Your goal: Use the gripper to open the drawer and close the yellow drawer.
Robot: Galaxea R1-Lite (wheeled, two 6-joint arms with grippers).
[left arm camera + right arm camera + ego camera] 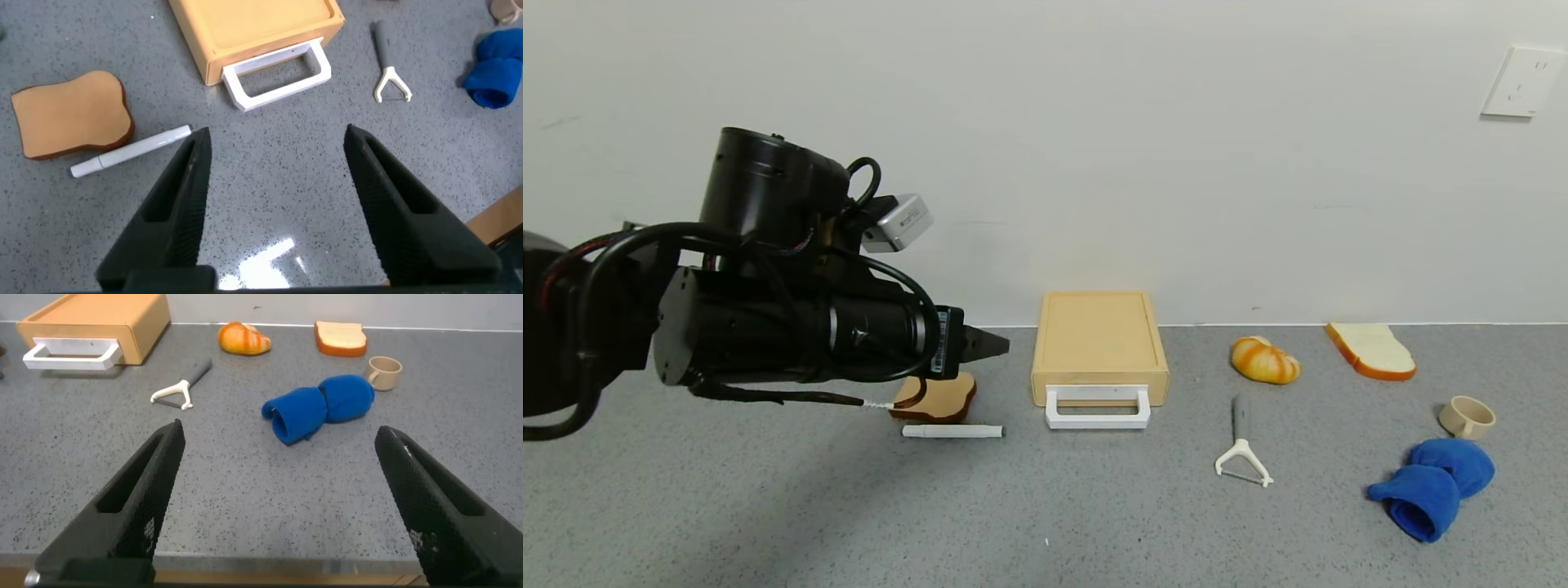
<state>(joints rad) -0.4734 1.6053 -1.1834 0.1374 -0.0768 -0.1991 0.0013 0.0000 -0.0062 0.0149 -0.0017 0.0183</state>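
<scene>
Sitting against the wall, your drawer [1100, 343] is a flat pale yellow-tan box; its tray is almost fully pushed in, contents hidden, with the white loop handle [1098, 407] on its front. Left of the drawer, your left gripper [274, 204] hovers above a toast slice [939, 397] and white marker [953, 430], fingers spread and empty. Your right gripper [278, 506], seen only from its wrist, is also spread and empty. Well right of the drawer sits a beige cup [1467, 416]; you can't see its contents.

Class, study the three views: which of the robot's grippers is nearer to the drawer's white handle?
Left. The left gripper hovers just left of the white handle; the right gripper hangs farther off, beyond the peeler.
</scene>
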